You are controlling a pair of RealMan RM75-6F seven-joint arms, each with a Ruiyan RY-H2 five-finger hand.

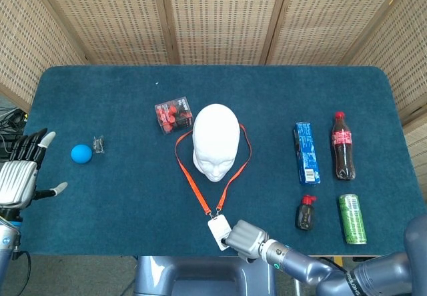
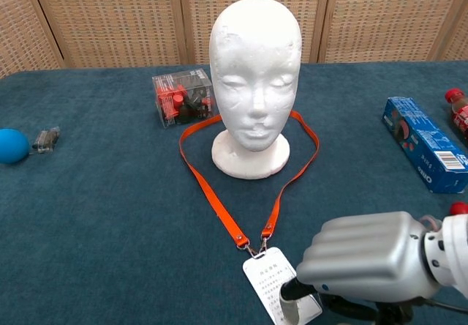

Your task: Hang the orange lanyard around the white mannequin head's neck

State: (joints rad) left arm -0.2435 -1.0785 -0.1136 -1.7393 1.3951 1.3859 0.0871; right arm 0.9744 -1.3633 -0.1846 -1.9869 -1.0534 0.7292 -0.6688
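Note:
The white mannequin head [image 1: 216,141] [image 2: 255,76] stands upright mid-table. The orange lanyard [image 1: 193,176] [image 2: 208,190] runs round behind its base and stretches in a taut V toward the front edge, lying on the cloth. Its white badge card [image 1: 218,230] [image 2: 276,290] sits at the V's tip, pressed under a fingertip of my right hand [image 1: 247,238] [image 2: 365,263] near the table's front edge. My left hand [image 1: 21,171] hangs at the far left edge with fingers spread and nothing in it; the chest view does not show it.
A clear box of red pieces [image 1: 173,115] stands behind-left of the head. A blue ball [image 1: 81,153] and a small clip [image 1: 99,145] lie at the left. At the right lie a blue carton [image 1: 306,152], a cola bottle [image 1: 342,145], a green can [image 1: 351,219] and a small dark bottle [image 1: 306,213].

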